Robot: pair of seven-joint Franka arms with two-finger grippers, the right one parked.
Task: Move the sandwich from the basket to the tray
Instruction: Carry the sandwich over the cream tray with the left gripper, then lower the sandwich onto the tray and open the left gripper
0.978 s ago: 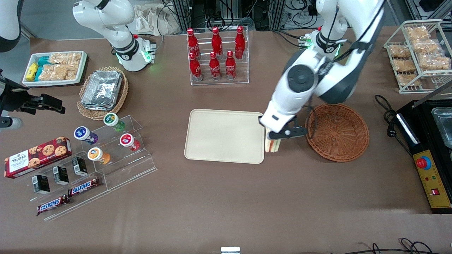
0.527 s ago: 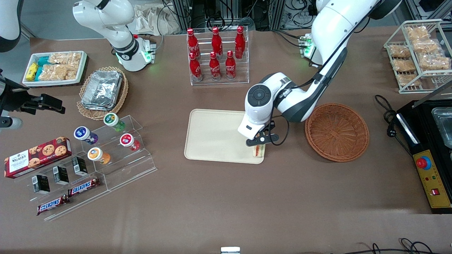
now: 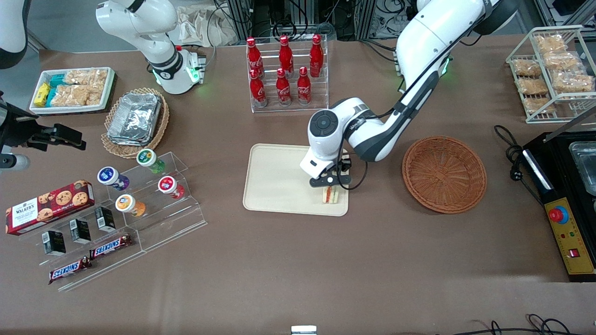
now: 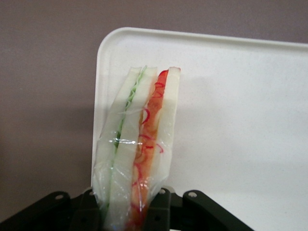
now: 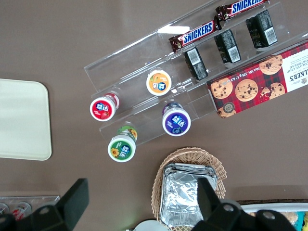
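sandwich [image 3: 329,195]: clamped in the gripper [image 3: 329,184], hanging over the tray; the wrist view also shows it [image 4: 137,154], clear wrap, green filling on one face, red on the other.
gripper state: fingers closed on the sandwich's narrow end; black finger bodies [image 4: 159,211] flank the wedge at its base.
sandwich from tool: in the front view the wedge pokes out at about 6 o'clock from the gripper, toward the camera.
long axis: roughly 12-to-6 in the front view, running parallel with the tray's short edge.
tray [image 3: 279,181]: cream, flat, low rim; the sandwich sits above its near corner at the working arm's end, about 4 o'clock from tray centre.
tray in wrist view: rounded corner and rim [image 4: 103,48] just past the sandwich tip, so the wedge is inside the rim but close to it.
height: contact with the tray surface cannot be told; the wedge looks low.
step judged: transport done, release pending.
key relation: tip lies near the rim corner; a straight lowering should land it inside, with little margin at that edge.
basket [image 3: 444,174]: reddish-brown wicker, no sandwich in it, at 3 o'clock from the gripper, well apart.
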